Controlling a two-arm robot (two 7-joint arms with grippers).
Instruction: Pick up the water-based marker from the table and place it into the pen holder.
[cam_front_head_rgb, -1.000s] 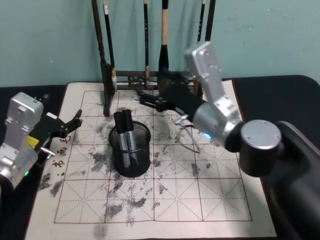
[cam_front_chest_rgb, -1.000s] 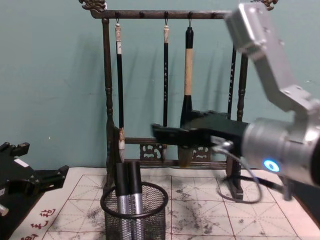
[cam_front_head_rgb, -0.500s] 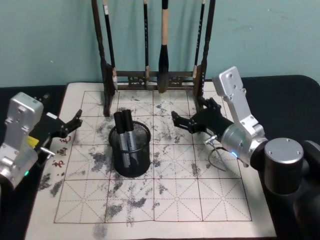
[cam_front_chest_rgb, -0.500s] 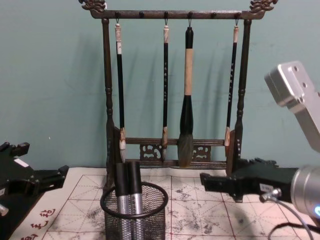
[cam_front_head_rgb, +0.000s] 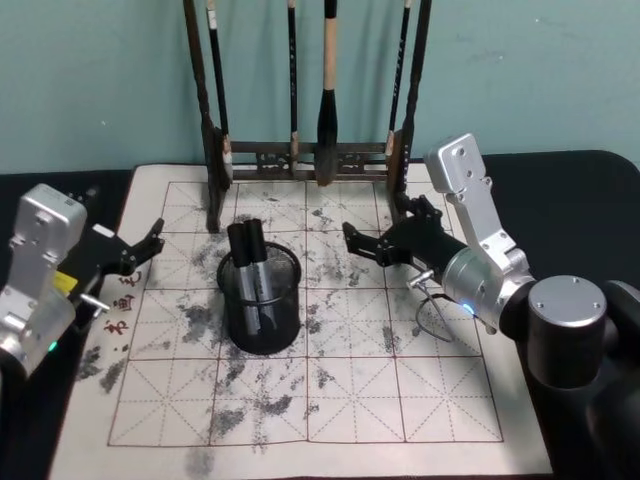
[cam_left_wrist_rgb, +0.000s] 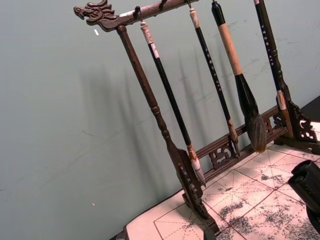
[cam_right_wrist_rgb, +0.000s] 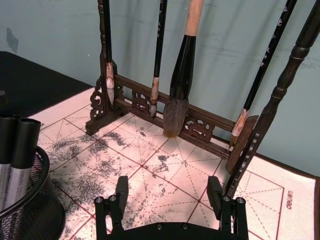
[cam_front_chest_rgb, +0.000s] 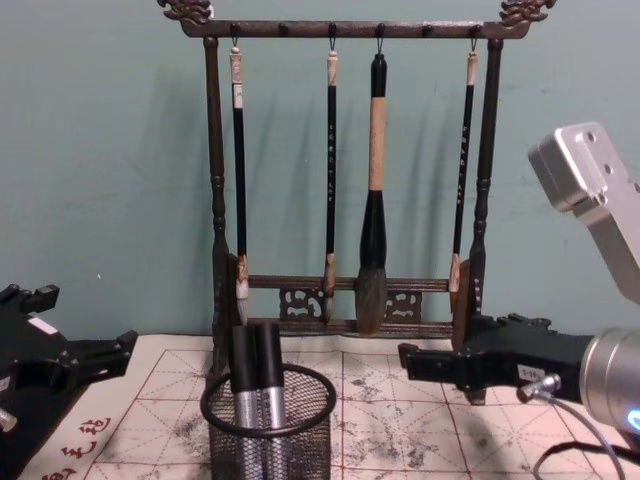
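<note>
Looks like the markers are already in the pen holder, two of them standing side by side, caps up, leaning toward its far-left wall. The holder sits on the cream mat left of centre on the table, just in front of the brush rack.

The right gripper hangs low over the mat to the right of the holder, well apart from it, fingers spread with nothing between them; the wrist view shows bare mat in the gap. The left gripper is parked at the left edge of the mat, empty as well, and its fingers look wide apart.

So I'd say the drop is done and the step in hand is just pulling the arm clear. To do that well: retreat to the right and toward the robot, away from the mesh cup, and stay clear of the rack's right post, which stands close to the gripper. No sideways sweep near the rim, since that light cup would probably tip easily.
</note>
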